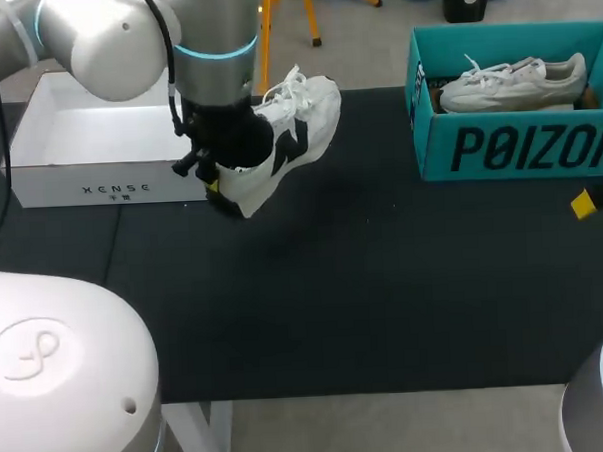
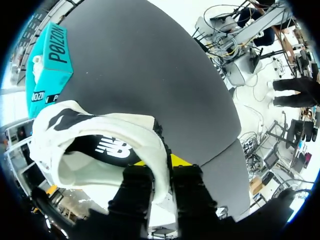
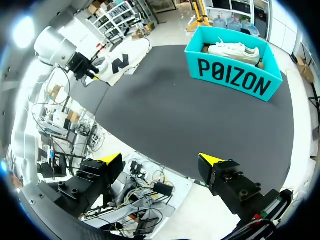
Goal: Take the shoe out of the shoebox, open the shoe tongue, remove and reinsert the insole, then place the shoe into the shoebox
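The left fingers (image 2: 181,163) pinch the heel collar of the shoe (image 2: 100,131), one yellow tip inside the opening against the dark lining and the other on the outside of the white heel wall, so the wall is clamped between them. The shoe is white with a black side mark and white laces; it hangs in the air over the black counter (image 1: 385,302), heel low at the fingers and toe raised and angled away from the arm. In the head view it sits just beside the right end of the white shoebox (image 1: 69,184), which lies open at the counter's far left. Well apart, at the far right of the counter, stands a teal box (image 1: 518,148) with a second shoe (image 1: 515,82) lying in it. The right fingers (image 3: 210,161) are spread wide with nothing between them, at the counter's right edge and short of the teal box.
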You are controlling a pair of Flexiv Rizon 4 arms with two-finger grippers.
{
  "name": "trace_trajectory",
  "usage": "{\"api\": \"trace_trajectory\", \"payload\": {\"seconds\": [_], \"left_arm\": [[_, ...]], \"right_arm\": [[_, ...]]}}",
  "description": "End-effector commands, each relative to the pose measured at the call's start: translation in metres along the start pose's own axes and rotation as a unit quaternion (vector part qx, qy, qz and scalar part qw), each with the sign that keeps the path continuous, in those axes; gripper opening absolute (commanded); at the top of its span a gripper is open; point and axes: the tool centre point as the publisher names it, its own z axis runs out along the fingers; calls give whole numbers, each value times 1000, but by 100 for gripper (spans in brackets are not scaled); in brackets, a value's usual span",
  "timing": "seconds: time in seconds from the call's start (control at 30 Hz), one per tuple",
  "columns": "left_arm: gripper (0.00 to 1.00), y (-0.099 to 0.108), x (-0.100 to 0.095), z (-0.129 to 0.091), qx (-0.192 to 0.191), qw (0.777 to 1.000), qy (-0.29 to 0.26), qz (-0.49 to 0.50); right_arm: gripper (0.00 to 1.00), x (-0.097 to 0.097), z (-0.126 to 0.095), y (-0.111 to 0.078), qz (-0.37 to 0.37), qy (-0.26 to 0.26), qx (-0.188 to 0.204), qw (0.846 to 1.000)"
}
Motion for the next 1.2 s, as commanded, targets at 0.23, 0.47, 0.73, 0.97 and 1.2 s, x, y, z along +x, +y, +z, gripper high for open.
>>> {"api": "trace_trajectory", "payload": {"seconds": [0.23,0.47,0.73,0.97,1.2], "left_arm": [[0,110,14,-24,-23,994,-4,107],[0,190,29,-21,-39,983,-9,178],[0,266,42,-10,-95,962,-9,257],[0,323,39,17,-114,949,5,294],[0,369,31,46,-119,951,22,284]], "right_arm": [[100,0,1,1,1,-1,2,1000],[100,0,1,1,1,-1,2,1000],[100,0,1,1,1,-1,2,1000],[100,0,1,1,1,-1,2,1000],[100,0,1,1,1,-1,2,1000]]}}
